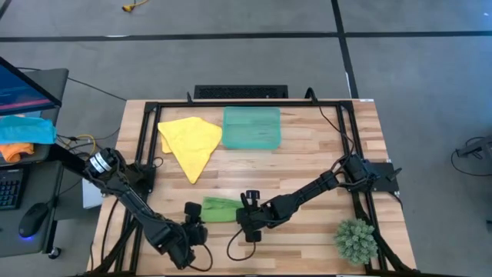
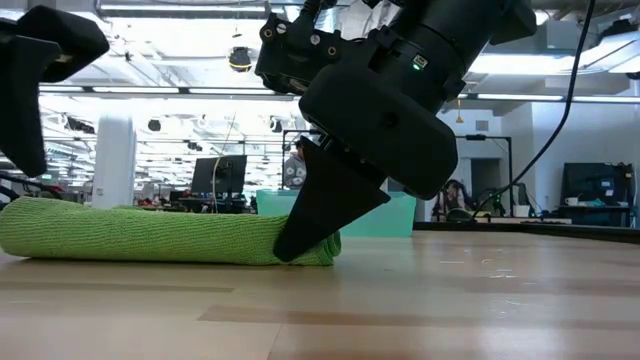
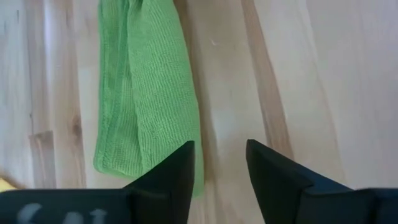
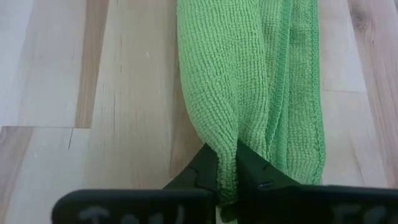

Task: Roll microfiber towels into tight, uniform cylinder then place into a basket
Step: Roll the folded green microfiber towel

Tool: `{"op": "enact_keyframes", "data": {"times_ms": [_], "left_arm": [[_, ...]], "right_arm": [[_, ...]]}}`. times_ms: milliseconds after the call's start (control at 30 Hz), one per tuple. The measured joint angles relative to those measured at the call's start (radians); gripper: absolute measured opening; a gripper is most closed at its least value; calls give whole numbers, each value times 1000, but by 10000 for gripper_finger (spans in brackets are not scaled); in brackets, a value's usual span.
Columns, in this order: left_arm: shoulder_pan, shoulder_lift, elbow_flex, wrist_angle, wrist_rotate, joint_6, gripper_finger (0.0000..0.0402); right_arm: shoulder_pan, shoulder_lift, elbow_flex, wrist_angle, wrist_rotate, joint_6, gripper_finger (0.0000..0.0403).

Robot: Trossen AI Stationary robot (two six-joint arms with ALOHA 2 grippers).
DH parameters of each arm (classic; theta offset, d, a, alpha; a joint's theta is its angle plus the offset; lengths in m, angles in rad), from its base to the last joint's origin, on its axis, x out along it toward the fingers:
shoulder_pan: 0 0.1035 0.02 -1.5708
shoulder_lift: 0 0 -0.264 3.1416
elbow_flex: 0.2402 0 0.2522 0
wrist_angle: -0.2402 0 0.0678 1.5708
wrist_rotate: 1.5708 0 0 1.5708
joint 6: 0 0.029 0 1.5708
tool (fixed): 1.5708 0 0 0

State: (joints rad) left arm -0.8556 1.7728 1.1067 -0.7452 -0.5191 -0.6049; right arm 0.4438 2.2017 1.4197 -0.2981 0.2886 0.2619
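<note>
Right end effector (image 4: pixel 228 163) pinches the ribbed, rolled lime-green towel (image 4: pixel 249 81); left end effector (image 3: pixel 219 168) hangs released nearby.

Counting now across table (image 1: pixel 307 165). Microfiber towels showing: two — one lime green towel (image 1: pixel 219 209) lying rolled near front edge, one yellow towel (image 1: pixel 191 143) lying toward back left corner. Baskets showing: one, teal basket (image 1: pixel 252 127) sitting by back edge. Potted plants showing: one, plant (image 1: pixel 356 240) sitting at front right corner. Arms working over table: two, each carrying one gripper — left gripper (image 1: pixel 195 218), right gripper (image 1: pixel 243 209). Off table's left edge, cloths showing: one blue cloth (image 1: pixel 27 128), one orange cloth (image 1: pixel 15 151).
</note>
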Motion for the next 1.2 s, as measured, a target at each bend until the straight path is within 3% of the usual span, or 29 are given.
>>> {"op": "enact_keyframes", "data": {"times_ms": [200,333,500,733,1200], "left_arm": [[16,69,-39,50,3,5,198],[26,118,-36,48,-63,-22,216],[22,116,-35,41,-69,-65,212],[-19,119,9,-35,-153,-81,190],[74,120,-63,22,-87,-69,185]], "right_arm": [[0,0,0,0,-3,0,43],[0,0,0,-1,-4,0,41],[0,0,0,-1,-4,0,40],[0,0,0,0,-3,0,39],[0,0,0,5,-24,10,40]]}}
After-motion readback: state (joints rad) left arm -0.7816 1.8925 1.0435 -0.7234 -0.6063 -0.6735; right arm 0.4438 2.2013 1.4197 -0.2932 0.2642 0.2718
